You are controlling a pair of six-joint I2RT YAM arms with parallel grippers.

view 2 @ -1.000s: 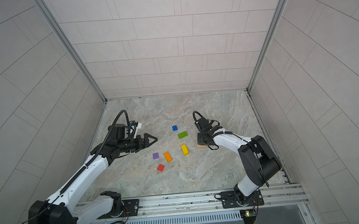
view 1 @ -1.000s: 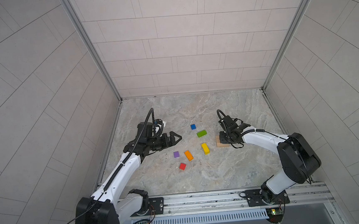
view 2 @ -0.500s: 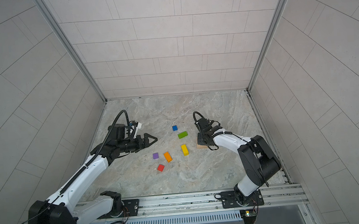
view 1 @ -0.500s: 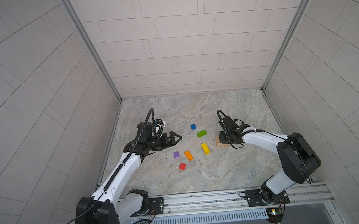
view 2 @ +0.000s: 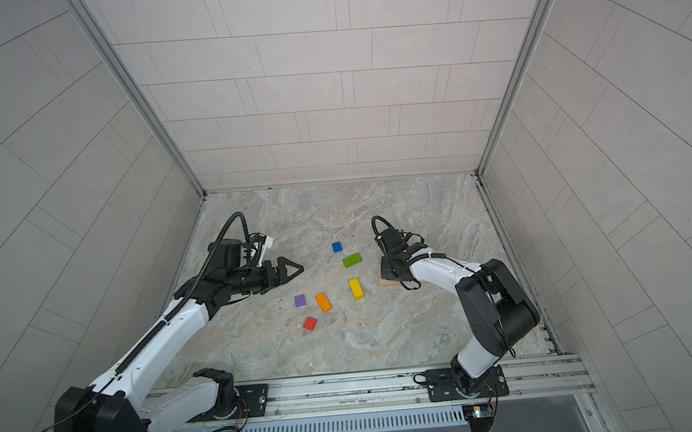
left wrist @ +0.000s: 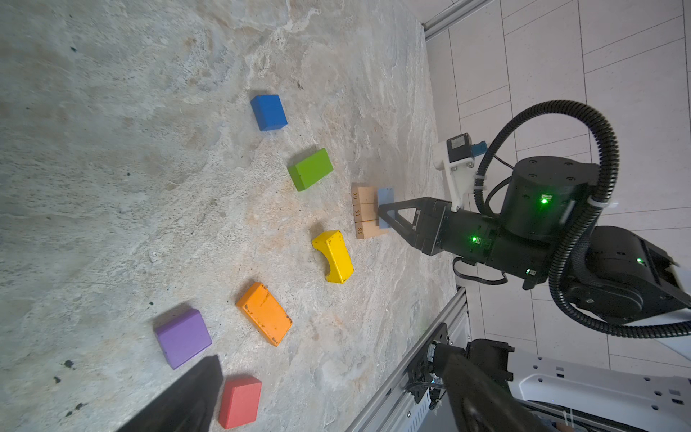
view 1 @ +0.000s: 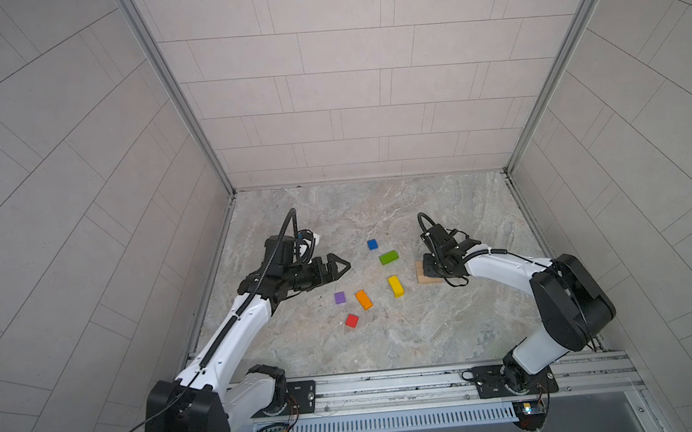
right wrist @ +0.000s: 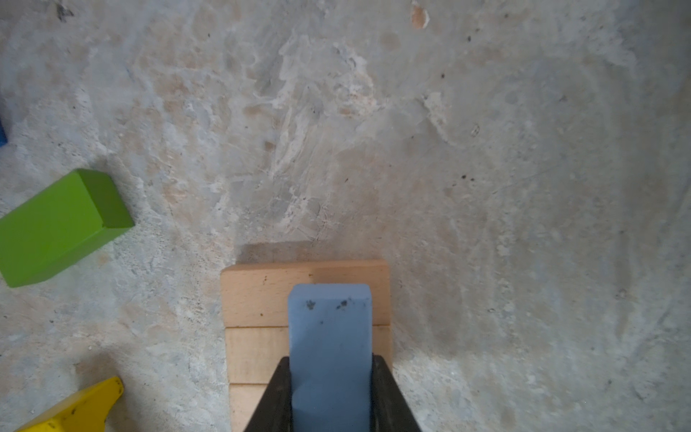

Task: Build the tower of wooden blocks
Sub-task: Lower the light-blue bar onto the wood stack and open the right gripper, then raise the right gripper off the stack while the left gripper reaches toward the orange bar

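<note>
In both top views the right arm (view 1: 506, 266) hides the light-blue bar (right wrist: 331, 336) and part of the tan bars (view 1: 423, 279). The right fingers (right wrist: 276, 400) are clenched on that bar, its end jutting past their tips over the three tan bars, which lie side by side on the desk (right wrist: 523, 187). I cannot tell if it touches them. To one side of those fingers lie a green bar (right wrist: 56, 228) and a yellow bar (right wrist: 74, 407), which is cut off. The left fingers (left wrist: 187, 396), blurred, are spread and empty. A purple cube (left wrist: 183, 336), an orange bar (left wrist: 263, 312) and a red cube (left wrist: 239, 400) lie near them.
</note>
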